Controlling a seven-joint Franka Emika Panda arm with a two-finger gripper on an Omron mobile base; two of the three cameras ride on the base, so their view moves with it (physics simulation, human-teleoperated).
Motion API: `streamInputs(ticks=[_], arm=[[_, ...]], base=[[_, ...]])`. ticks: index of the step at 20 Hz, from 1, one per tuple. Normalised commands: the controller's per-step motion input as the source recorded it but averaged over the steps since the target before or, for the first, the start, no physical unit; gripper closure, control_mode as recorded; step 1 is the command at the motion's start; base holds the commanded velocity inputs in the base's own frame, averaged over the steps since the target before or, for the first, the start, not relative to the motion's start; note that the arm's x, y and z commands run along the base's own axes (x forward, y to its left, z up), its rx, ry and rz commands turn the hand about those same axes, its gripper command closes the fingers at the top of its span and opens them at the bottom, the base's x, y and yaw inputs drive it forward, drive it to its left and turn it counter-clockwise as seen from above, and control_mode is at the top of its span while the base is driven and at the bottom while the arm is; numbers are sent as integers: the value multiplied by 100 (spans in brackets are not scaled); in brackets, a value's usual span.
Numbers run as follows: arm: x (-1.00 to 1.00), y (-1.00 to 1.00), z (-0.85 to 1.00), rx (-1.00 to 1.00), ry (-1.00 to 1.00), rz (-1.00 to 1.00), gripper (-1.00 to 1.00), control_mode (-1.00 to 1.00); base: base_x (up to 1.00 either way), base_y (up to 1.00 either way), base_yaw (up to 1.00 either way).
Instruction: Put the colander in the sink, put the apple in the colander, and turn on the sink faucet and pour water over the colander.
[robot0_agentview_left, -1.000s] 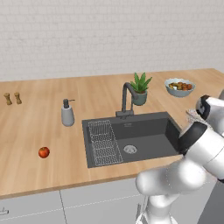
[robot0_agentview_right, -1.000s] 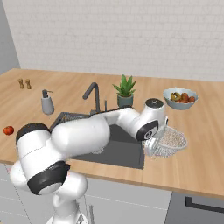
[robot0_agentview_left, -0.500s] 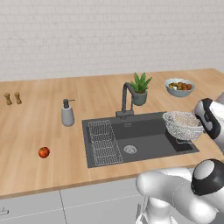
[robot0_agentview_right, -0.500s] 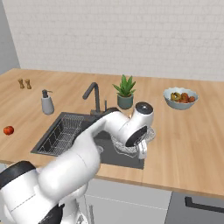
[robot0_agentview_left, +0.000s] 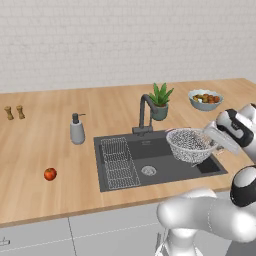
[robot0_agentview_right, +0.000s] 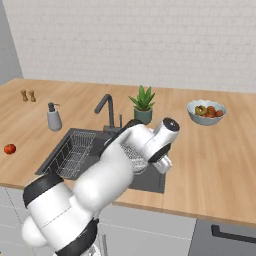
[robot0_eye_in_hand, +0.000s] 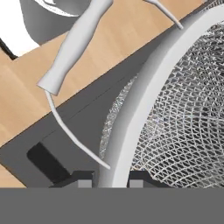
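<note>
Grasping the round silvery mesh colander (robot0_agentview_left: 191, 145) by its rim, the gripper (robot0_eye_in_hand: 111, 183) held it over the dark grey rectangular sink's (robot0_agentview_left: 118, 185) right end, ready for lowering.

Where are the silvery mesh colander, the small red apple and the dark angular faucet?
silvery mesh colander (robot0_agentview_left: 191, 145): left base view, on its mesh wall.
small red apple (robot0_agentview_left: 49, 174): left base view, on its middle.
dark angular faucet (robot0_agentview_left: 142, 113): left base view, on its upright neck.

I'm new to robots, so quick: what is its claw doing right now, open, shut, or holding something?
Gripper: shut on the rim of the colander, holding it above the right end of the sink.
</note>
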Motion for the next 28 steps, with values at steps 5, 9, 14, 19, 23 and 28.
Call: streamInputs(ticks=[5, 9, 14, 19, 23, 28], arm=[[62, 2, -20, 1, 1, 39, 100, -100], [31, 20, -32, 0, 5, 34, 100, -100], [37, 34, -28, 1, 0, 23, 100, -100], [43, 27, -24, 6, 0, 16, 100, -100], [10, 36, -44, 1, 0, 16, 100, -100], [15, 36, -41, 10, 0, 12, 100, -100]], base=[[0, 0, 0], [0, 0, 0], [0, 0, 0], [0, 0, 0], [0, 0, 0], [0, 0, 0]])
